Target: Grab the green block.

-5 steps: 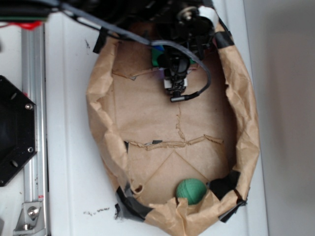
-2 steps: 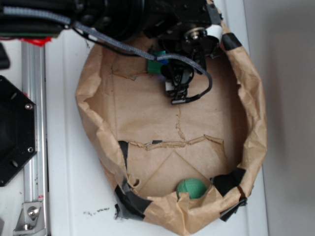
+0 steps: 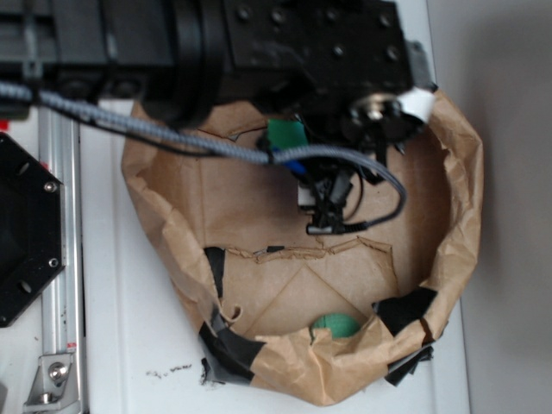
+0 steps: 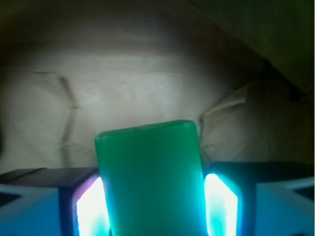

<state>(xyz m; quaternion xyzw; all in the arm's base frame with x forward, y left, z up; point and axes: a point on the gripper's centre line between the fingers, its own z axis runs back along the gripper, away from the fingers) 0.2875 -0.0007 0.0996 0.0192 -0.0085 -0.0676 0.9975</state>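
The green block fills the wrist view's lower middle, bright green with rounded corners. It sits squeezed between the two glowing pads of my gripper, which is shut on it. In the exterior view the green block peeks out from under the black arm, inside the top of the brown paper bag. My gripper is mostly hidden there by the wrist and its cable.
A darker green ball lies at the bag's near end, half hidden by the crumpled rim. Black tape patches the rim. A metal rail and a black plate stand left of the bag.
The arm now looks larger and sits lower in the frame, and the green block has come with it. The bag's rim has changed shape and hides more of the ball.
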